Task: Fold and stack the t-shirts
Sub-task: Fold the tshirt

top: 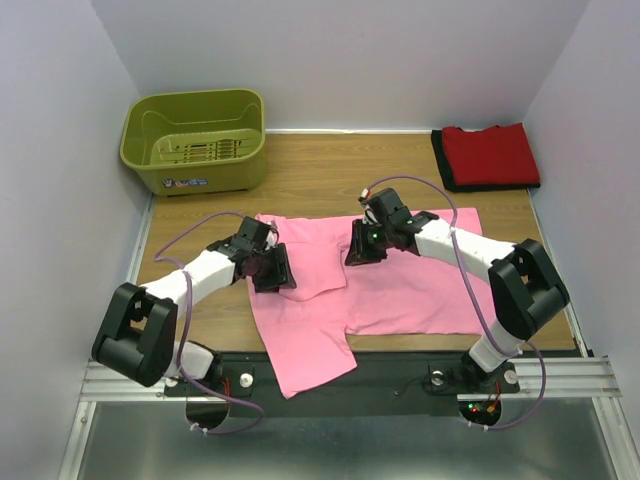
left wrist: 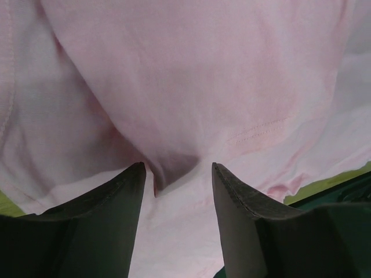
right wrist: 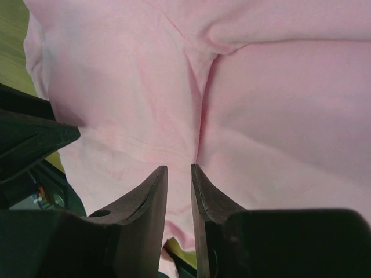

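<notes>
The pink t-shirt lies spread on the table, with one part hanging over the near edge. My left gripper is over its left side with the jaws open. In the left wrist view a small fold of the pink t-shirt lies between the fingertips. My right gripper is at the shirt's upper middle. In the right wrist view its jaws are nearly together on a crease of the pink t-shirt. The red t-shirt lies folded at the back right on a black one, seen only as an edge.
An olive-green plastic basket stands at the back left corner. Walls close the table on the left, back and right. Bare wood shows between the basket and the red shirt.
</notes>
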### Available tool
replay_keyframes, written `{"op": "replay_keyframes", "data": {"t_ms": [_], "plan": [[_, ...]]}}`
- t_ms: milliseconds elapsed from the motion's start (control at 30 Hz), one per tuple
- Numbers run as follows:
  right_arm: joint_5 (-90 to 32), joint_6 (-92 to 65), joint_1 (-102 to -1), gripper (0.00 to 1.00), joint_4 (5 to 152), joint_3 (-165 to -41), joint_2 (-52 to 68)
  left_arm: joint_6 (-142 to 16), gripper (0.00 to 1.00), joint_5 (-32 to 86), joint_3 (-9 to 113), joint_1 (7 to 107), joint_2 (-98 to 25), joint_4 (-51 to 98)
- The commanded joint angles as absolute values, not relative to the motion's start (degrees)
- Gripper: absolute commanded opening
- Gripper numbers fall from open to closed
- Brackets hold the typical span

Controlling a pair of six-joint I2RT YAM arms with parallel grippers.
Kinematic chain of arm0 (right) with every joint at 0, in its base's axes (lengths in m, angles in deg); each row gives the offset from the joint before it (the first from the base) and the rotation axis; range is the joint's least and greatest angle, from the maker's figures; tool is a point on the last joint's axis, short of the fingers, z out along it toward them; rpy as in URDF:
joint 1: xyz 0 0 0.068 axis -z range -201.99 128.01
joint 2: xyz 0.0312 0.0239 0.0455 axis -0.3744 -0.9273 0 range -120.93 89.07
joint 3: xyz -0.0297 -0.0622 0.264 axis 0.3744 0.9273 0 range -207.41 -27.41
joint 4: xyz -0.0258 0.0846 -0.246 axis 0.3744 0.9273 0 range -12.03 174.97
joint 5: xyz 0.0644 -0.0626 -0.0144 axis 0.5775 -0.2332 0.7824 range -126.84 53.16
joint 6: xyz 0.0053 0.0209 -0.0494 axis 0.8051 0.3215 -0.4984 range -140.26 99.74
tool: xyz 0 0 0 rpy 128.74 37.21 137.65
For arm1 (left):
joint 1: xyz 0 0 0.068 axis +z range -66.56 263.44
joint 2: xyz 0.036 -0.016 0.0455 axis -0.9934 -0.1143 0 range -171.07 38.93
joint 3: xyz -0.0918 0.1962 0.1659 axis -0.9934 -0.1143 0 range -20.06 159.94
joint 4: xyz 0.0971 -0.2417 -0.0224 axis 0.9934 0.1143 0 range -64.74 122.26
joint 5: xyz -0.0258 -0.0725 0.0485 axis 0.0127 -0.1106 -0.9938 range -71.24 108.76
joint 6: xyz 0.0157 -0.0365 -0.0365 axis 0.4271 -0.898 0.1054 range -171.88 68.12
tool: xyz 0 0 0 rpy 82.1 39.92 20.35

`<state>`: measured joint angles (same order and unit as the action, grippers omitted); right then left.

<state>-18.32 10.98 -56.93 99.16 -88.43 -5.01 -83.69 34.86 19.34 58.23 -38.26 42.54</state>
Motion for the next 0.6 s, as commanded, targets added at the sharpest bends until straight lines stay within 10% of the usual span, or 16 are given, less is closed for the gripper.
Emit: {"op": "replay_keyframes", "data": {"t_ms": [0, 567], "plan": [[-21.1, 10.2, -57.1, 0.29, 99.0, -88.2, -2.1, -84.9, 0.55, 36.2, 22.2, 56.8, -37.7, 41.2], [-25.5, 9.0, -57.1, 0.29, 98.9, -86.7, 0.1, -92.9, 0.15, 34.6, 17.0, 54.2, -23.1, 49.4]]}}
